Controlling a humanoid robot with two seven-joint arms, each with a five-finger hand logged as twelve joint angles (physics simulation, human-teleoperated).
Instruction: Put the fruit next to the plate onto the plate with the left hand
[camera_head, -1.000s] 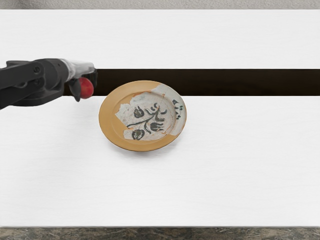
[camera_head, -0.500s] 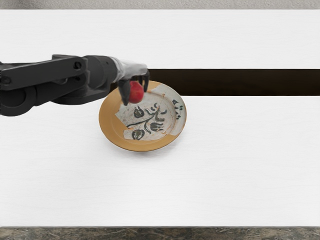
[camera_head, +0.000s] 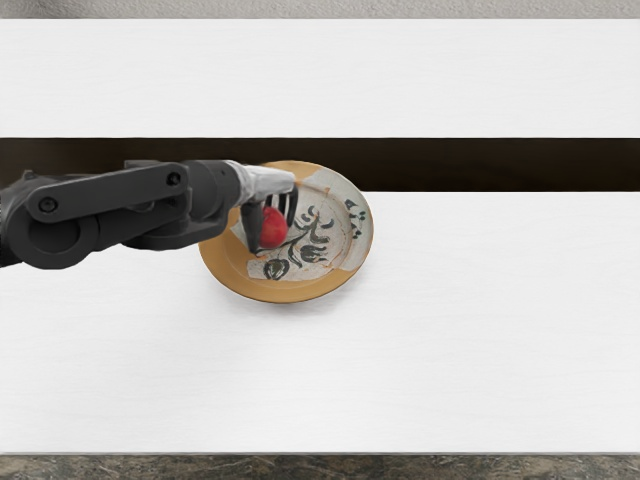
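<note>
Gripping red fruit (camera_head: 273, 227) w/ left hand (camera_head: 265, 198), fingers curled round it, fruit under palm, plate (camera_head: 300, 293) right below hand, fruit-plate contact unclear, white table (camera_head: 480, 330) beneath.

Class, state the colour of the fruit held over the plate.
Red; the fruit, gripped by the left hand, shows best in the head view.

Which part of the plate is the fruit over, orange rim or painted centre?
The painted centre, its left side: the left hand holds the red fruit inside the orange rim.
</note>
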